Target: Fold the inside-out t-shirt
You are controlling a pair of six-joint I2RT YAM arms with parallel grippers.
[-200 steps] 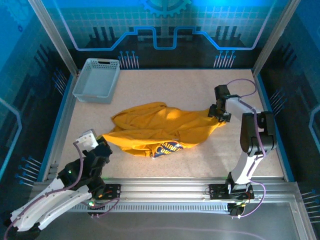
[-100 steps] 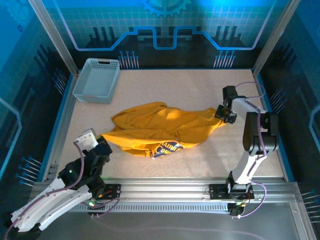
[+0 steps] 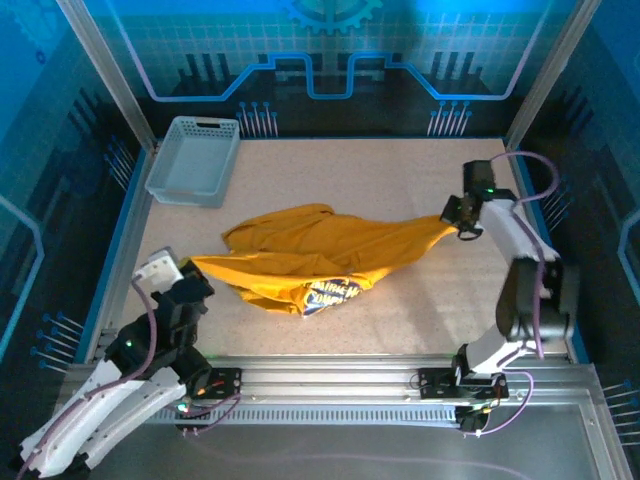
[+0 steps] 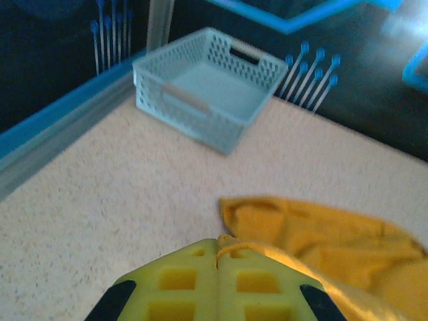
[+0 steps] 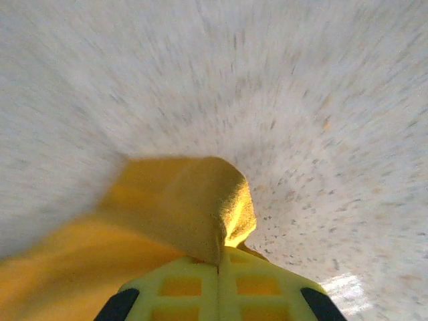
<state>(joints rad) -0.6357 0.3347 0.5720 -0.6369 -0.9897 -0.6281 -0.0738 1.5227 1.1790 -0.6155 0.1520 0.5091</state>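
Speckled beige table (image 3: 400,170): the mustard-yellow cloth t-shirt (image 3: 320,250) lies rumpled mid-table, drawn out sideways. Step looks like spreading it flat before folding; next calls for an even outward pull. The light grey plastic lattice basket (image 3: 186,196) in the far-left corner is empty. My left gripper (image 3: 192,272) is clamped on the shirt's left end. My right gripper (image 3: 457,222) is clamped on its right tip, possibly a sleeve.

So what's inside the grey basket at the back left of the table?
The basket holds nothing I can see: just its bare pale floor in the top view. In the left wrist view its near wall hides a strip of that floor.
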